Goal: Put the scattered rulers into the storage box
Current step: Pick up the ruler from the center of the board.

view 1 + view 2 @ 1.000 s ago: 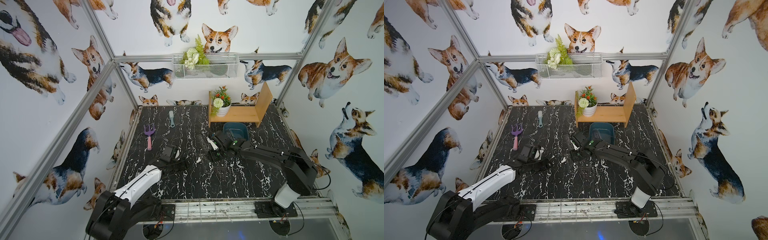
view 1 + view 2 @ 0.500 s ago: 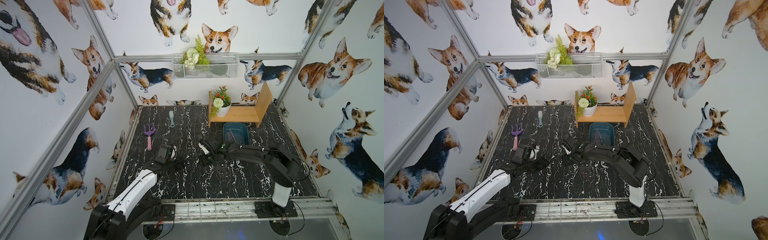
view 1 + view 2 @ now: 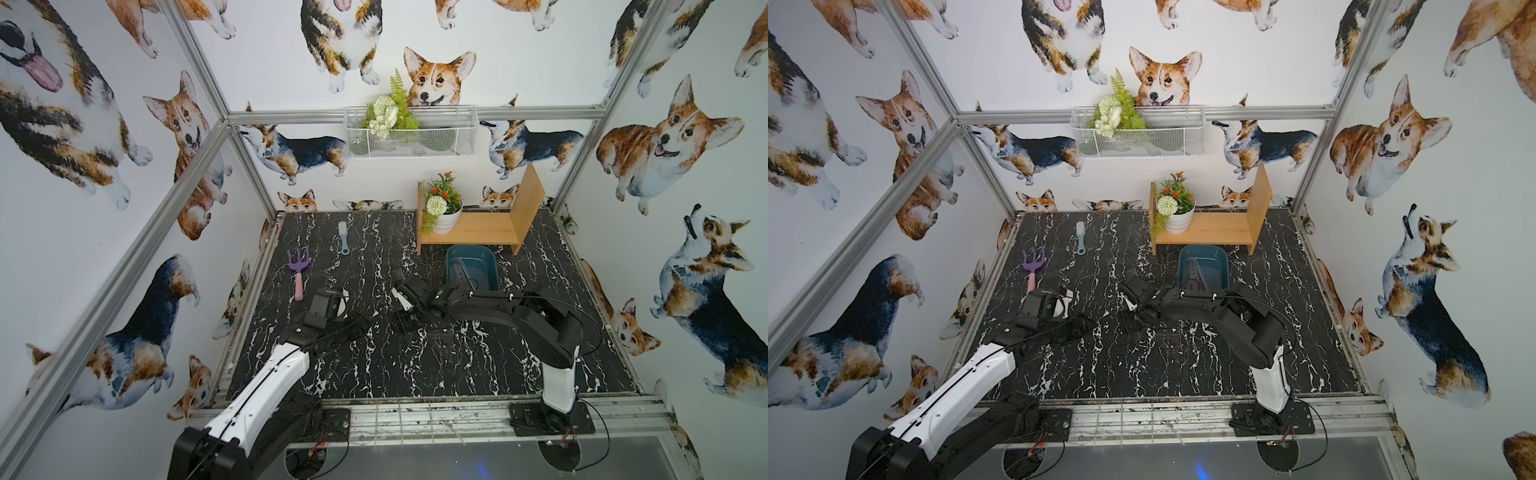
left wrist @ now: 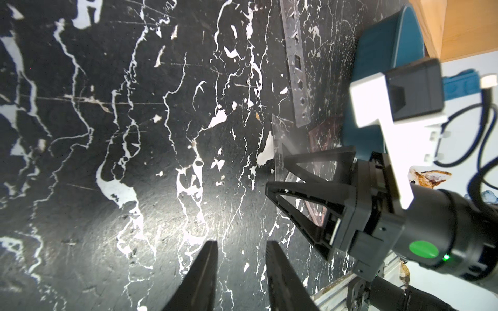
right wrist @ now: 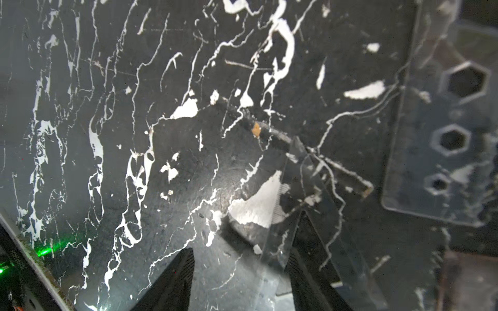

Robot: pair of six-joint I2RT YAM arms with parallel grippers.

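Right gripper [image 5: 241, 253]: jaws well apart, nothing clamped. The right wrist view shows a clear set square [image 5: 296, 194] on the black marble tabletop [image 5: 107, 107], its body running under 1 finger [image 5: 310, 282], its point ahead of the jaws. Beyond it is the rounded end of the long straight ruler [image 5: 444, 140], with 3 hexagon holes. Left gripper [image 4: 241, 243]: jaws at a narrow gap, holding nothing, bare marble between them. Only the left wrist view gives the wider layout: the right gripper [image 4: 277, 172] low over the clear set square [image 4: 280, 150], a purple-tinted set square [image 4: 322, 134] just beside it, and the long straight ruler [image 4: 297, 75] lying alongside the storage box [image 4: 377, 67] but outside it. In both top views these rulers barely show on the marble and the jaws cannot be made out. They do show the storage box [image 3: 486, 270] in front of the wooden shelf [image 3: 478, 228], with 1 clear ruler [image 3: 1200, 270] inside.
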